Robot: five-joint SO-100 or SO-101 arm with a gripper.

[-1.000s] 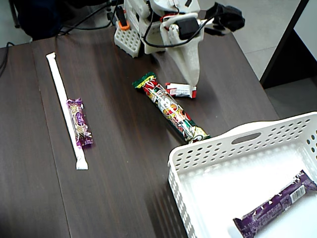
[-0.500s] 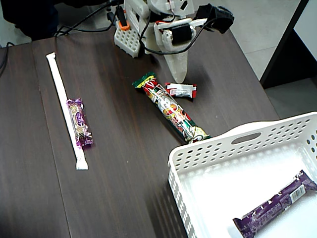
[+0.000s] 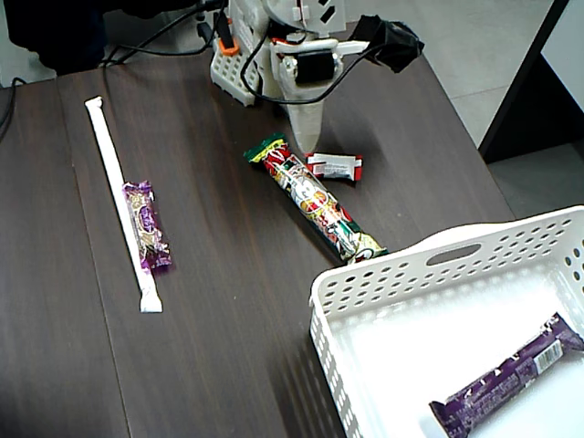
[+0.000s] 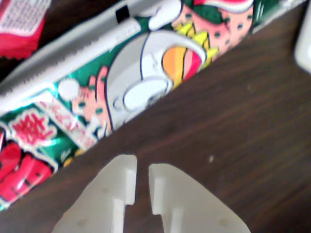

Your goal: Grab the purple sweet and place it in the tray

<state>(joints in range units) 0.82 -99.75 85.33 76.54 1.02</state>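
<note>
A small purple sweet (image 3: 147, 226) lies at the left of the fixed view, resting against a long white wrapped stick (image 3: 117, 187). My white gripper (image 3: 304, 146) hangs far from it, near the arm's base, just beyond the top end of a long colourful candy package (image 3: 315, 199). In the wrist view the gripper (image 4: 142, 167) is shut, with only a thin slit between its fingers (image 4: 114, 189) and nothing held; the colourful package (image 4: 121, 87) fills the view ahead. The white tray (image 3: 383, 274) sits at the lower right with a longer purple sweet (image 3: 506, 376) inside.
A small red and white sweet (image 3: 334, 166) lies just right of the gripper, seen as a red wrapper (image 4: 19, 24) at the wrist view's top left. The arm's base and cables (image 3: 246, 55) stand at the table's far edge. The table's right edge runs close to the tray.
The gripper has swung left and back toward the base, from beside the small red and white sweet to the top end of the colourful package. The sweets have not moved.
</note>
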